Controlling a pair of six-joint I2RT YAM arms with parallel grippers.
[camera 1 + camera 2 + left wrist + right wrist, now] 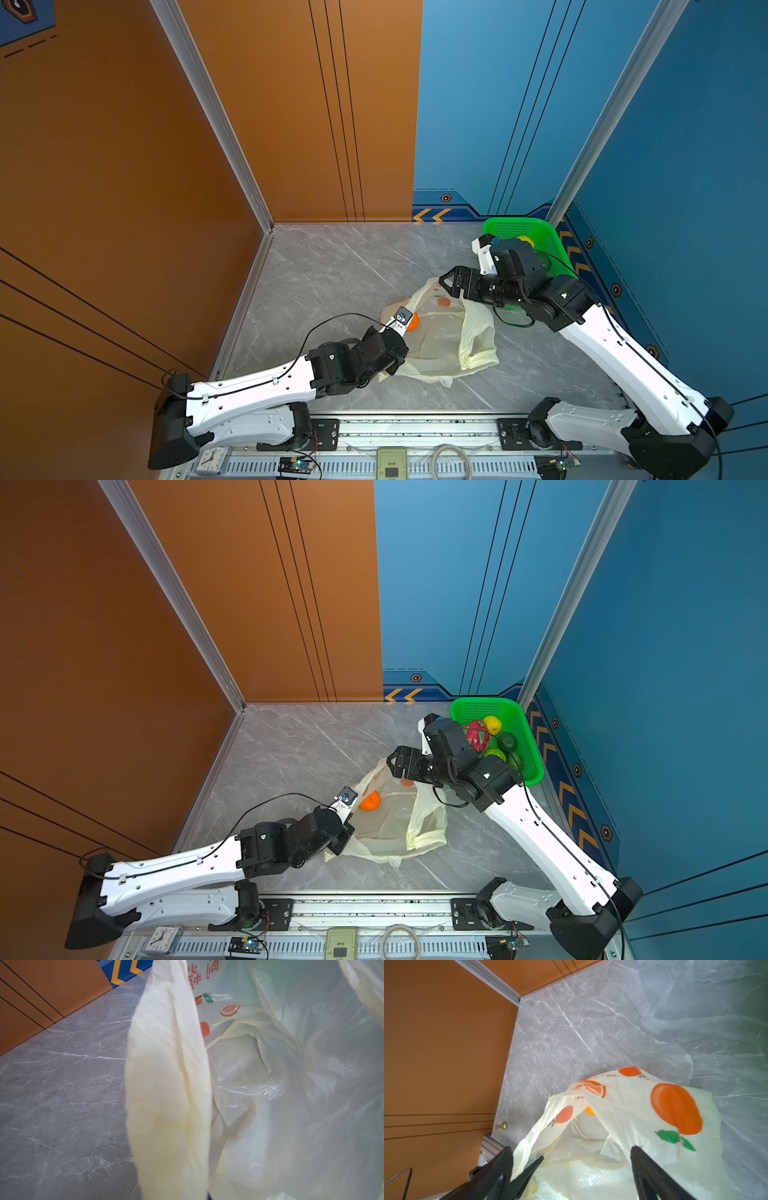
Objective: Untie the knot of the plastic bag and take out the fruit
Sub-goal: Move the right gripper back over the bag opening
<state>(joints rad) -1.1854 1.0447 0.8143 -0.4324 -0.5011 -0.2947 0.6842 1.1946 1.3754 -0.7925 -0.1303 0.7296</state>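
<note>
Grey marble tabletop (332,270): nearest, left gripper (338,845) clenched on a handle strip (166,1084) of the plastic bag (440,345), no knot in sight, mouth agape. Beyond, orange (370,801) inside, lying toward the left arm's side of the right gripper (446,284), jaws spread wide and empty at the far rim, likely the arm to reach. Farthest, green basket (478,706) holding lemon (492,724) and dragon fruit (477,735); orange glimpsed through the mouth from the right wrist, hidden from the left wrist.

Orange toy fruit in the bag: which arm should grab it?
Right. The right end effector is open at the mouth of the thin cream-yellow plastic bag, facing the orange round toy fruit; the left end effector is shut on the bag.
</note>
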